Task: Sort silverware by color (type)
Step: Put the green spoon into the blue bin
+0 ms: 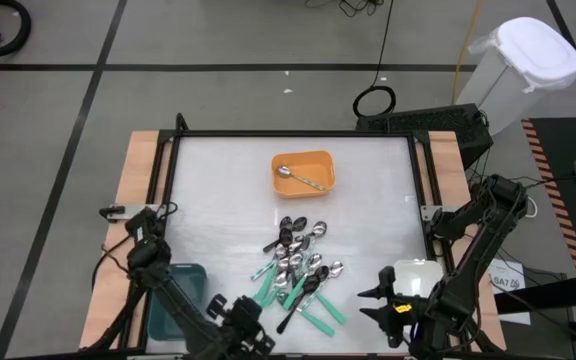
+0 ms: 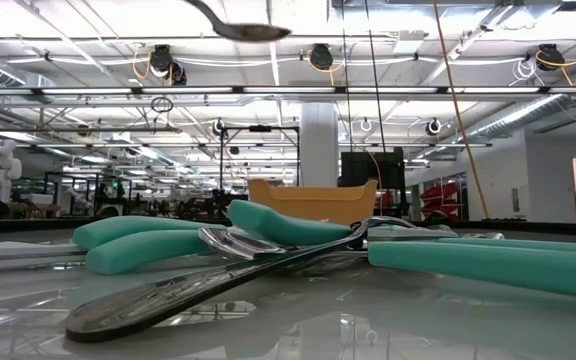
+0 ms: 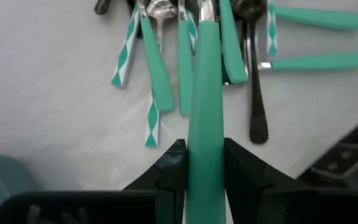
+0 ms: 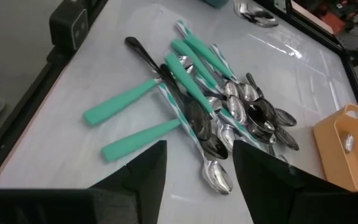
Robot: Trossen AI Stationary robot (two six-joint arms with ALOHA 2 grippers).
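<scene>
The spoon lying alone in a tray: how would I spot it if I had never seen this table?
Find the orange tray at the far middle of the table, beyond the spoon pile. The all-silver spoon lies inside it. It is the only spoon in that tray, apart from the pile.

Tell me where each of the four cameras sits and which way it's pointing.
High view: above the table, straight down; both arms, spoon pile, orange tray.
Low view: table height, level across; spoon pile, orange tray; no arm shows.
Left wrist view: on the left arm; left gripper shut on a teal-handled spoon.
Right wrist view: on the right arm; open right gripper facing the pile.
Shared: pile in all; tray in three.
</scene>
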